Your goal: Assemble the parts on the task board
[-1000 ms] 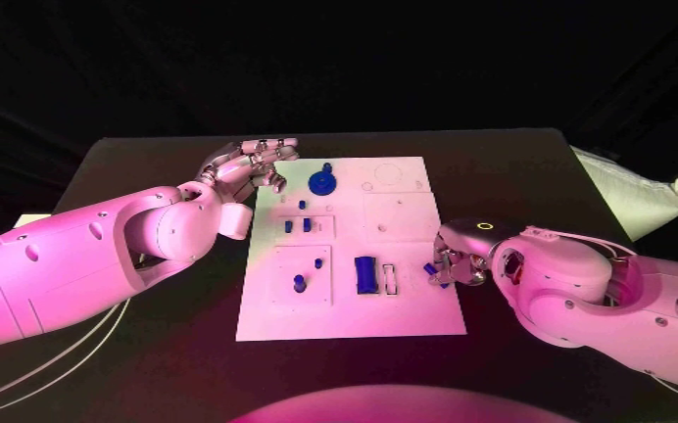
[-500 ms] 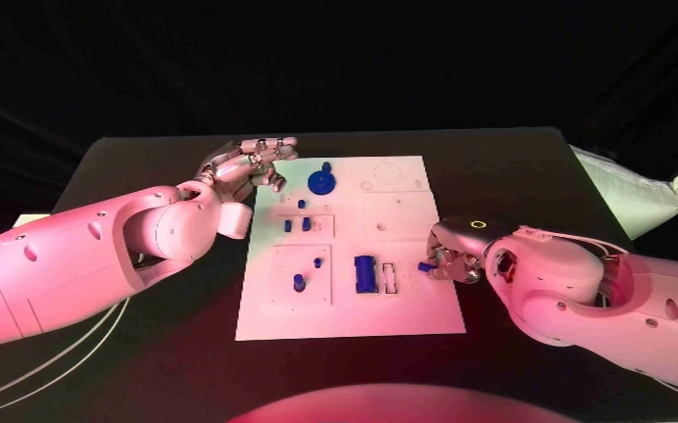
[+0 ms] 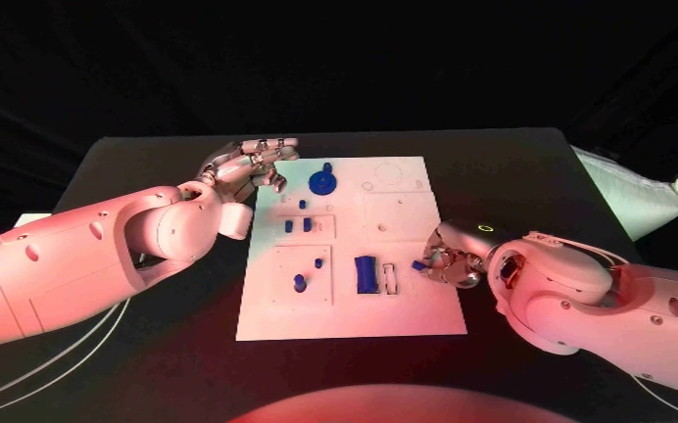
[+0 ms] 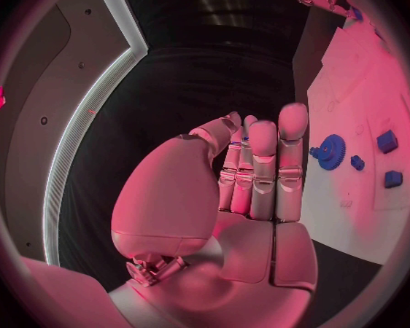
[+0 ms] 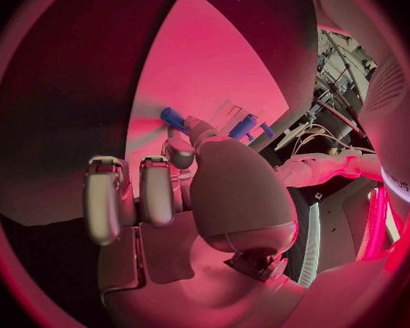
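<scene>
Right hand pinched a small blue part at the board's right edge.
The right hand (image 3: pixel 455 264) held the part (image 3: pixel 421 266) over the task board (image 3: pixel 410 315) on the desk (image 3: pixel 141 164); the left hand (image 3: pixel 252 166), fingers straight and empty, rested beside the blue gear (image 3: pixel 323 183).

I looked over my task board (image 3: pixel 403 305) and my arms for lettering and found nothing I could read; a few marks on my right arm were too blurred to make out.
</scene>
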Robot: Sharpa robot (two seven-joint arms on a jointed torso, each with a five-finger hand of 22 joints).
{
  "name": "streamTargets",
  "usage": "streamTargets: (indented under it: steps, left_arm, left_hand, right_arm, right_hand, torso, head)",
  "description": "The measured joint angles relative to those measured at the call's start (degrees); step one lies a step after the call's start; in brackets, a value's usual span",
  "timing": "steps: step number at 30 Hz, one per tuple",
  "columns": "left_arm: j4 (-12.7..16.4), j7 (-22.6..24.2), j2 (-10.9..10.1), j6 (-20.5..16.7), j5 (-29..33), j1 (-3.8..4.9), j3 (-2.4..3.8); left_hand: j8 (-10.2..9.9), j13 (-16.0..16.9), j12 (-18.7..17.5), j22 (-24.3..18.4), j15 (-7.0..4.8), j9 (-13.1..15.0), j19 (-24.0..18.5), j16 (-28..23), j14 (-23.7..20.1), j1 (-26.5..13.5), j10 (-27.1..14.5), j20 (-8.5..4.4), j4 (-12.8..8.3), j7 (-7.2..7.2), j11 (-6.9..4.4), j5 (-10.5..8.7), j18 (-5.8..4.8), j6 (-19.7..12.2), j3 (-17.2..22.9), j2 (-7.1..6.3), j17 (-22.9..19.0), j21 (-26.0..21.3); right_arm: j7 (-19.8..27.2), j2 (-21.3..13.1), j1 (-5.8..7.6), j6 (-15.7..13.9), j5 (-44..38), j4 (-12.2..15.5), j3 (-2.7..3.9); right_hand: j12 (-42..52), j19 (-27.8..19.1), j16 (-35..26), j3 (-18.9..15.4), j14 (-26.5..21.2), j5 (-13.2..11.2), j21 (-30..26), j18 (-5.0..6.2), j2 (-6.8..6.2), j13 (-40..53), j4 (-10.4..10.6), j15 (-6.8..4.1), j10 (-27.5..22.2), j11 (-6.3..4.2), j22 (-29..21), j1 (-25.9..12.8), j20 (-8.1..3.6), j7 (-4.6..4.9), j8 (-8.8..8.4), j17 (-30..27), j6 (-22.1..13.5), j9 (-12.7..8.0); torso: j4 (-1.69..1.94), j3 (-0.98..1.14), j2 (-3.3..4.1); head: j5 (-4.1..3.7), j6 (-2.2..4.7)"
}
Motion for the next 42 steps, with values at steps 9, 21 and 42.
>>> streamTargets:
  steps: [9,21,42]
  left_arm:
    - [0.01,0.00,0.07,0.03,-0.06,0.00,0.00]
    - [0.06,0.02,0.10,0.08,-0.18,-0.01,-0.01]
    - [0.27,-0.02,0.00,0.15,-0.36,-0.01,-0.01]
  left_hand:
    - [0.00,-0.01,0.00,0.00,0.00,0.00,0.00,0.00,0.00,0.00,0.00,0.00,0.00,0.00,0.00,0.00,0.00,0.00,0.00,0.00,0.01,0.00]
    - [0.00,-0.01,0.00,0.00,0.00,0.00,0.00,0.00,0.00,0.00,0.00,0.00,0.00,0.00,0.00,0.21,0.00,0.00,0.00,0.00,-0.11,0.00]
    - [0.00,0.03,0.00,-0.09,-0.20,0.00,0.00,0.00,-0.22,0.00,0.00,0.00,0.00,0.00,0.00,0.21,0.00,0.00,0.00,0.00,-0.18,-0.25]
  right_arm:
    - [0.09,-0.12,0.55,-5.28,14.82,0.91,0.07]
    - [0.53,1.97,0.64,-7.59,24.77,0.83,0.07]
    - [0.03,4.61,0.68,-6.82,25.71,-0.70,0.09]
  right_hand:
    - [0.00,0.00,0.00,3.62,0.00,5.43,0.00,0.00,-2.96,0.30,1.27,0.00,0.39,0.00,0.05,-4.00,0.00,-0.09,0.00,0.14,0.56,0.10]
    - [0.29,0.00,0.00,3.76,-0.01,7.47,0.00,-0.01,-3.69,0.73,1.26,0.01,0.56,0.17,0.04,-5.55,0.00,-0.10,-0.10,0.26,0.58,1.64]
    - [1.23,0.21,0.00,2.39,-0.01,8.17,0.25,-0.01,-3.56,1.48,2.62,0.02,1.16,-0.03,0.03,-8.37,-0.21,-0.22,0.37,0.50,1.26,2.10]
  torso:
    - [-0.01,0.02,0.01]
    - [-0.09,0.02,0.03]
    - [-0.06,-0.02,-0.01]
  head:
    - [0.19,-0.19]
    - [0.35,-0.40]
    - [0.60,-0.59]
